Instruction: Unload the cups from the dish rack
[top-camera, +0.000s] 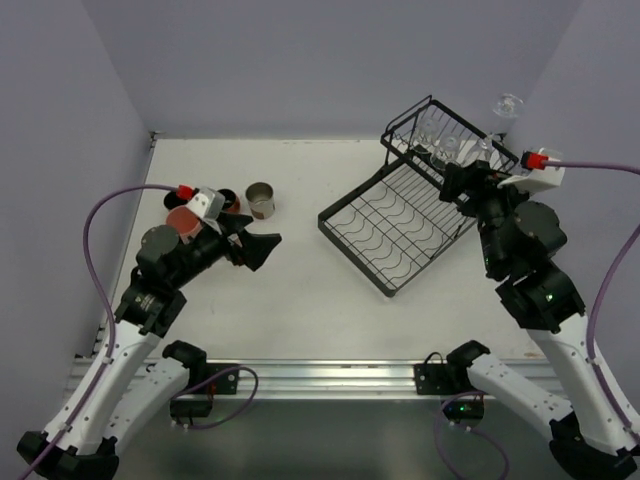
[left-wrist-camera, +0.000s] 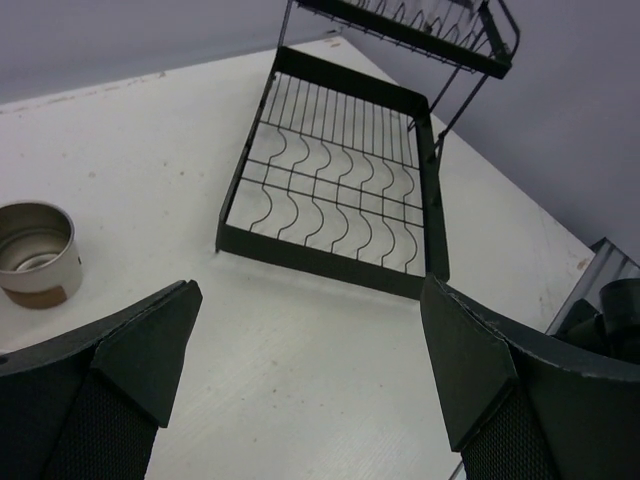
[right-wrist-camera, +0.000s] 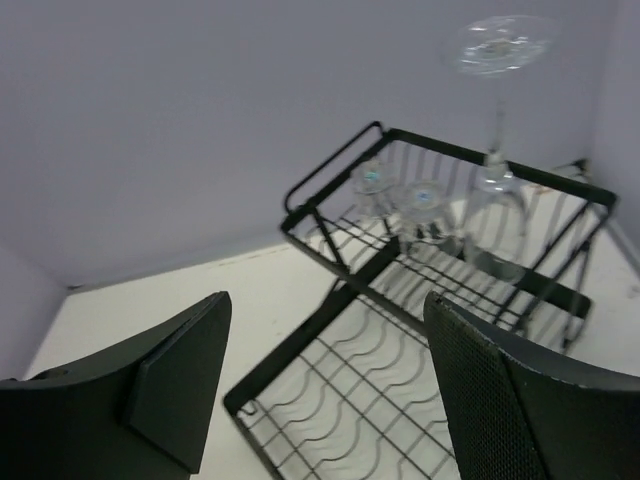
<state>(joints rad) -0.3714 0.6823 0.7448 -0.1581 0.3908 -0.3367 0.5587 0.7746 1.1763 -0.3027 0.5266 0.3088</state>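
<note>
1. Black wire rack (top-camera: 395, 230) sits right of centre on the worktop (top-camera: 300, 290).
2. Left fingers (left-wrist-camera: 140, 350) wide, empty; right fingers (right-wrist-camera: 175, 385) apart, empty, facing the basket (right-wrist-camera: 336, 163).
3. Clear glasses (right-wrist-camera: 425, 200) in the raised basket: probably light, slippery, fragile; grip the bowl gently.

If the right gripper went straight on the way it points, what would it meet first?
The right gripper would likely meet the rack's raised basket, near the small glasses; depth is unclear.
</note>
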